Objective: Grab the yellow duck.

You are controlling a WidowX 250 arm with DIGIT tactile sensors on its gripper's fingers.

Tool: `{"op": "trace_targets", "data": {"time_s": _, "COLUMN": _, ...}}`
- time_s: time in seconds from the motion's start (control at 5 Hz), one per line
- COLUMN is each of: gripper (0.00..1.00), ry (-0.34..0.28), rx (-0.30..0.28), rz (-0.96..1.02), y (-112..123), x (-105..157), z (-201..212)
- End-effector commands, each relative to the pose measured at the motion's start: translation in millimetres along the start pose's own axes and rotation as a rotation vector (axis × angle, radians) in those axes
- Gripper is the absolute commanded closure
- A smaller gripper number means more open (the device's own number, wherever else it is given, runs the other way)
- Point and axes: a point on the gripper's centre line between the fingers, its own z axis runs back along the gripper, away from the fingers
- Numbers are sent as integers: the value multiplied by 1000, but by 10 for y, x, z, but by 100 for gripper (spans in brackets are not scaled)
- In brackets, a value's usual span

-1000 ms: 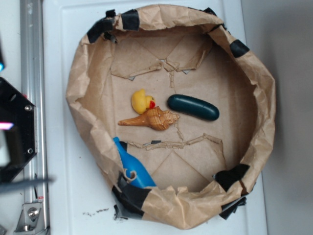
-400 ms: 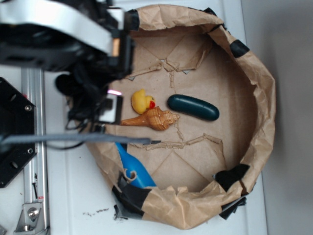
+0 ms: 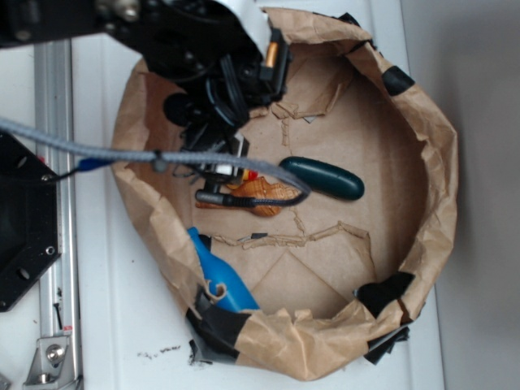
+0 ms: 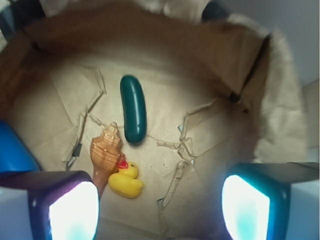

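Observation:
The yellow duck point(image 4: 126, 182) is small, with a red beak, and lies on the brown paper floor in the wrist view. Its beak touches the tan spiral shell point(image 4: 106, 155) on its left. My gripper point(image 4: 160, 210) hangs open above them, and the duck sits just inside the left finger point(image 4: 75, 212), far from the right finger point(image 4: 250, 205). Nothing is between the pads. In the exterior view the gripper point(image 3: 221, 162) covers nearly all of the duck; the shell point(image 3: 268, 195) shows just below it.
Everything lies inside a crumpled brown paper bowl point(image 3: 435, 171) with black tape patches. A dark green oblong point(image 3: 321, 179) lies right of the shell. A blue bottle point(image 3: 219, 280) leans on the lower left wall. A grey cable point(image 3: 106, 150) crosses the left rim.
The arm has swung in from the upper left, over the bowl's rim. It now stands above the duck and covers it in the exterior view. The objects have not moved.

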Motion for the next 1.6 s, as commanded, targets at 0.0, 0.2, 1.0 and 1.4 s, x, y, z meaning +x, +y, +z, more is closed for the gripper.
{"op": "trace_targets", "data": {"time_s": 0.0, "gripper": 0, "ry": -26, "rx": 72, "rz": -40, "y": -72, "x": -257, "z": -499}}
{"op": "trace_targets", "data": {"time_s": 0.2, "gripper": 0, "ry": -1, "rx": -5, "rz": -174, "y": -98, "x": -314, "z": -551}}
{"op": "trace_targets", "data": {"time_s": 1.0, "gripper": 0, "ry": 84, "rx": -96, "rz": -496, "y": -576, "x": -40, "z": -674}}
{"op": "trace_targets", "data": {"time_s": 1.4, "gripper": 0, "ry": 76, "rx": -142, "rz": -507, "y": -610, "x": 39, "z": -839}}
